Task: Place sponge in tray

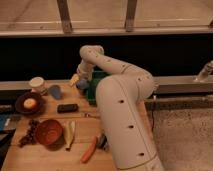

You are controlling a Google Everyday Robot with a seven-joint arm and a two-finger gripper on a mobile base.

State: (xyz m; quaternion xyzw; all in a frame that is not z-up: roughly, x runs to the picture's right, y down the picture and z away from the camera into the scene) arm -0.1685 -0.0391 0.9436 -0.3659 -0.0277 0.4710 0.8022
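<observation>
- Far left of the table (45, 161): you have a dark plate (18, 106) with a round orange-yellow item (30, 103) on it.
- Behind the plate stands a white cup (36, 83), with a round blue-grey cup (55, 91) just to its right.
- Nearer the front sits a red bowl (48, 131). A black block (67, 107) lies flat farther back, well apart from the bowl.
- The gripper (81, 77) hangs at the tray's left wall, with the hand spread wide and gripping nothing you can make out.
- The sponge (82, 85) is a small blue-grey block right below the gripper, against the left wall. You cannot tell whether it lies inside or just outside.
- The tray (95, 80) is dark green, with only its left part showing.
- The white arm (122, 100) covers the rest of the tray and rises large toward the right foreground.
</observation>
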